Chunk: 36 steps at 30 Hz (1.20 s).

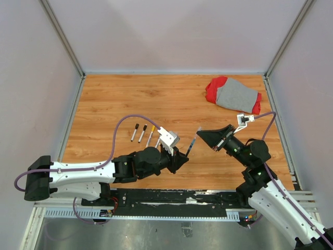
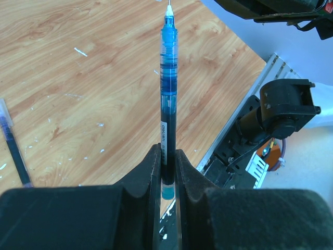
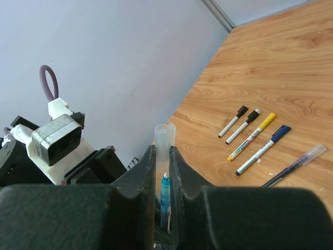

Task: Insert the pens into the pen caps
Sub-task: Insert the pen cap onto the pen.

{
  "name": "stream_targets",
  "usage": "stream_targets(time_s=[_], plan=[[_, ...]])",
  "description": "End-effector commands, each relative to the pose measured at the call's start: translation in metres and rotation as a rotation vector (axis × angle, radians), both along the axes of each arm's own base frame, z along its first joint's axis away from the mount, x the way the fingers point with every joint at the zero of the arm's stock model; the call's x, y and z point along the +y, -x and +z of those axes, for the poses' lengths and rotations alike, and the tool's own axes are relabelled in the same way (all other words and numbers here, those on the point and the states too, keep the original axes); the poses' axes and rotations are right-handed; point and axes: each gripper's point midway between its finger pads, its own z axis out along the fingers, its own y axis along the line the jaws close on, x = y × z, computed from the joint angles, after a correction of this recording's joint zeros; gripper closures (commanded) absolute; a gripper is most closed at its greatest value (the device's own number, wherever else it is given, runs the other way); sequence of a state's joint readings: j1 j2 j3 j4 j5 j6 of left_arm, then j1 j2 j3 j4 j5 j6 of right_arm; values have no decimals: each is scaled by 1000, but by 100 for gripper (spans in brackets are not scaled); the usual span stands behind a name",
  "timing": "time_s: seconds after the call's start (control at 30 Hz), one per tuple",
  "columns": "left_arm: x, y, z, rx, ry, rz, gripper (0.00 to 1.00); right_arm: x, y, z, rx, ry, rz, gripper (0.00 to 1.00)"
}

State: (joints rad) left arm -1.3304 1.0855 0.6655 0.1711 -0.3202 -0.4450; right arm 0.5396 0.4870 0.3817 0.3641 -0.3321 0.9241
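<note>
The left gripper (image 2: 167, 152) clamps 1 blue pen (image 2: 167, 78) by its tail, tip pointing far-right at the right gripper (image 3: 162, 149), which pinches a clear cap (image 3: 165, 133). The tip sits just short of the cap, and the axes seem nearly aligned.

**Lighting and image quality.** Diffuse overhead light, bright and even, without hard glare. Top view: sharp throughout; soft, pale shadows lie on the wooden table (image 1: 156, 99); the enclosure walls (image 1: 171, 31) splay toward the corners. Left wrist view: the left gripper (image 2: 166, 156), nearest the lens, is dark and slightly blurred; the blue pen (image 2: 167, 94) rising from it is crisp. Right wrist view: the right gripper (image 3: 161, 152) is soft-edged; the clear cap (image 3: 165, 131) between its fingers glows translucent; the row of pens (image 3: 253, 135) beyond it is sharp.
</note>
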Motion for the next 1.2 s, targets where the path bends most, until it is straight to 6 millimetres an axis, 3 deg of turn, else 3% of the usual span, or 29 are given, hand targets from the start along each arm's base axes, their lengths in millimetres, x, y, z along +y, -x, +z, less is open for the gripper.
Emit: stream_targets(time_s=[0.0, 1.17], plan=[[-6, -3, 22, -34, 56, 5, 100, -1, 3, 8, -36, -19, 13, 99], [-5, -4, 25, -35, 65, 14, 99, 10, 14, -23, 26, 31, 86, 99]])
